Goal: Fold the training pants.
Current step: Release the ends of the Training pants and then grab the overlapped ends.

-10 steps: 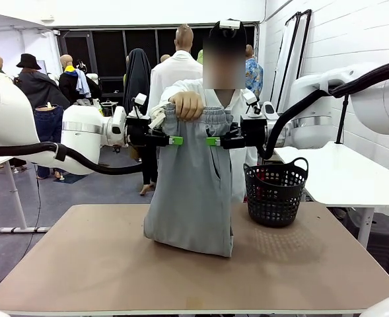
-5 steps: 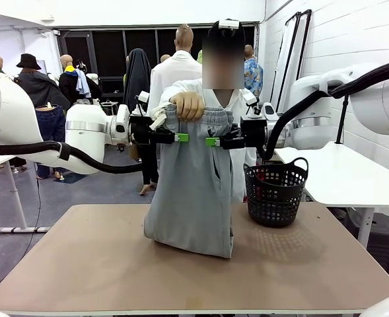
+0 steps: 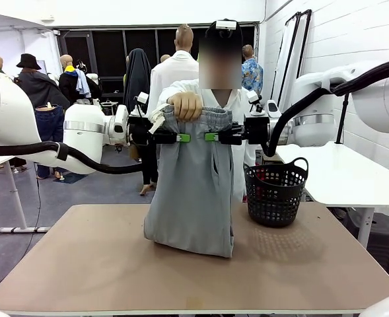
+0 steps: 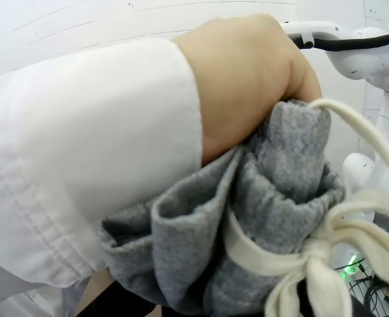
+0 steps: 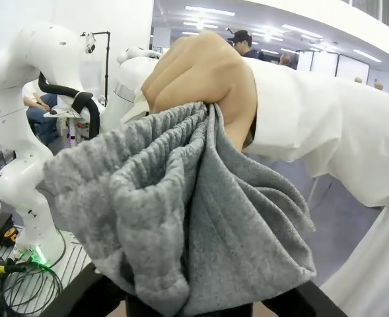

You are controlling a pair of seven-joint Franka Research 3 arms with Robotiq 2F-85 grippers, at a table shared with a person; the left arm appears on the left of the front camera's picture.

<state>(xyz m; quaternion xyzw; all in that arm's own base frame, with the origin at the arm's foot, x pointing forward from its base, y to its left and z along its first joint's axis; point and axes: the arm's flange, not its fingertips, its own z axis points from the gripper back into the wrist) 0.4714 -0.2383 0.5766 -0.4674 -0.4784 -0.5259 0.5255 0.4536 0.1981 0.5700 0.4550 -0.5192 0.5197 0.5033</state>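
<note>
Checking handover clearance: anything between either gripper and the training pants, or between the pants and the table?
Nothing visible does. The left gripper and right gripper are at the waistband sides of the training pants; the person's hand holds its top between them. The hem touches the table, with the black basket apart beside it.

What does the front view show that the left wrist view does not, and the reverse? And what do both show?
Front view: the training pants hanging full length down to the table, the black basket, the left gripper and the right gripper at the sides of the waistband. Left wrist view: the drawstring's knot, close up. Both: the person's hand clutching the bunched waistband, and the white sleeve.
</note>
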